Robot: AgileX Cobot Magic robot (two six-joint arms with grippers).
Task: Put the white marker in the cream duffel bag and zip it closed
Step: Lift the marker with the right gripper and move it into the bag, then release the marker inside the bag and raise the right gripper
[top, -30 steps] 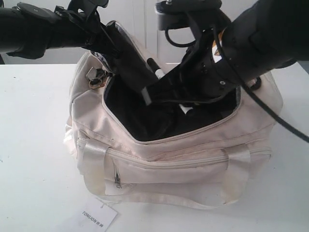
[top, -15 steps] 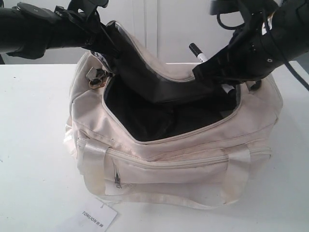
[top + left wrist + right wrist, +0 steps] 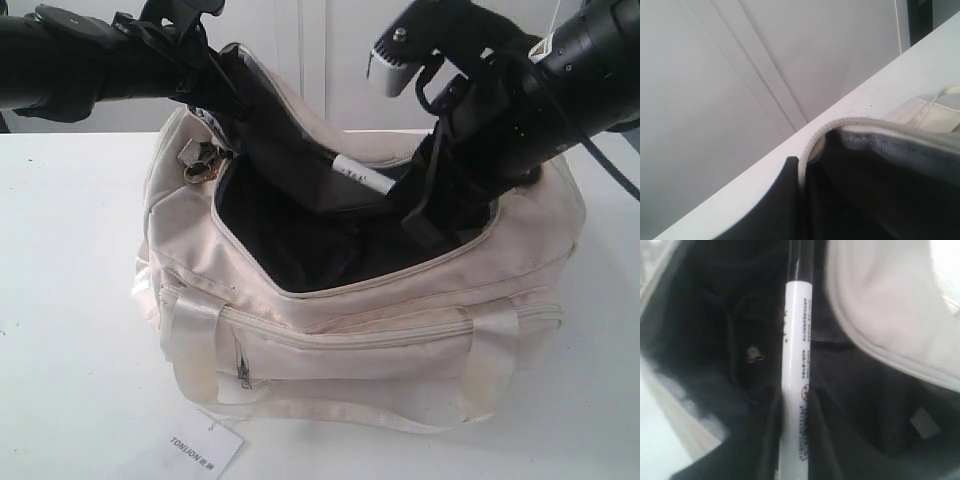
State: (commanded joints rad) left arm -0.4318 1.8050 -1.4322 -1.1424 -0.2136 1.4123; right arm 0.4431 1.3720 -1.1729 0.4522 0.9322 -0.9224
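The cream duffel bag (image 3: 400, 320) lies on the table with its top zipper open and its black lining showing. My left gripper (image 3: 225, 85) is shut on the bag's rear rim (image 3: 812, 142) and holds it lifted; only one dark finger (image 3: 782, 205) shows in the left wrist view. My right gripper (image 3: 415, 205) hangs over the right side of the opening, shut on the white marker (image 3: 362, 175). In the right wrist view the marker (image 3: 796, 355) runs between the fingers (image 3: 832, 440), its black end pointing into the dark interior (image 3: 710, 340).
A white paper tag (image 3: 205, 452) lies on the white table (image 3: 70, 300) in front of the bag. A metal clasp (image 3: 200, 165) hangs at the bag's left end. Webbing handles (image 3: 190, 335) and a front zip pocket (image 3: 350, 335) face the camera.
The right gripper rose out of the bag with the marker pointing up, then came back down over the opening with the marker tilted inward. The left arm has stayed put.
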